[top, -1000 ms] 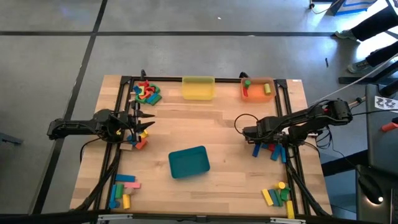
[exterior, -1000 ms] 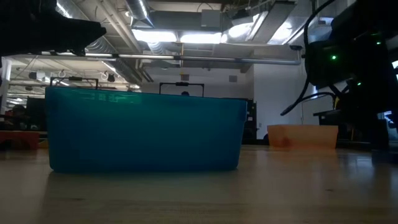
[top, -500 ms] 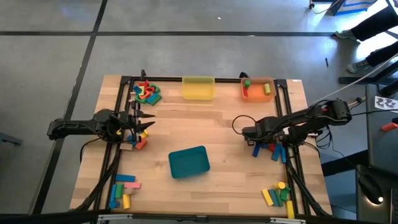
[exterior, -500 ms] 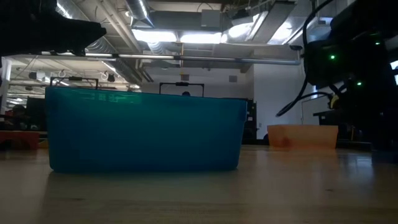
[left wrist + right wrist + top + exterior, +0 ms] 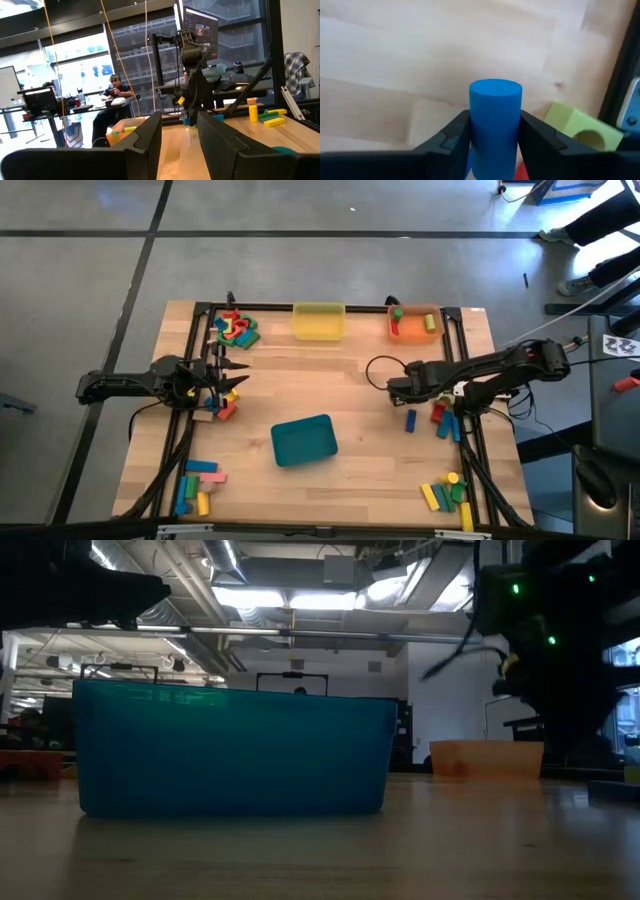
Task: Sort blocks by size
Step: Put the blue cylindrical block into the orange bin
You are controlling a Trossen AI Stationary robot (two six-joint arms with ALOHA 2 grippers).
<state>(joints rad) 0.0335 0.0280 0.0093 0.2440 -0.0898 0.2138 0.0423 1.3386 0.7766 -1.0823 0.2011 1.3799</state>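
My right gripper is right of the table's middle and is shut on a blue cylinder. Loose blocks lie beside it on the near side: a blue bar and a small red and blue heap. A green block with a hole shows in the right wrist view. My left gripper is open and empty at the table's left, over a small heap of blocks. Its two fingers show apart in the left wrist view. My right gripper pinches the blue cylinder by its curved sides between the two fingers. The cylinder lies along the fingers. Its flat end sticks out past the fingertips. The wooden table top shows beyond it.
A yellow tray and an orange tray holding a few blocks stand at the far edge. A teal tray stands near the middle. More block heaps lie at far left, near left and near right.
My right gripper has gone from the block heap toward the table's far edge and a little left, and it has risen, carrying the blue cylinder. A blue bar that it covered now lies in plain sight on the table.
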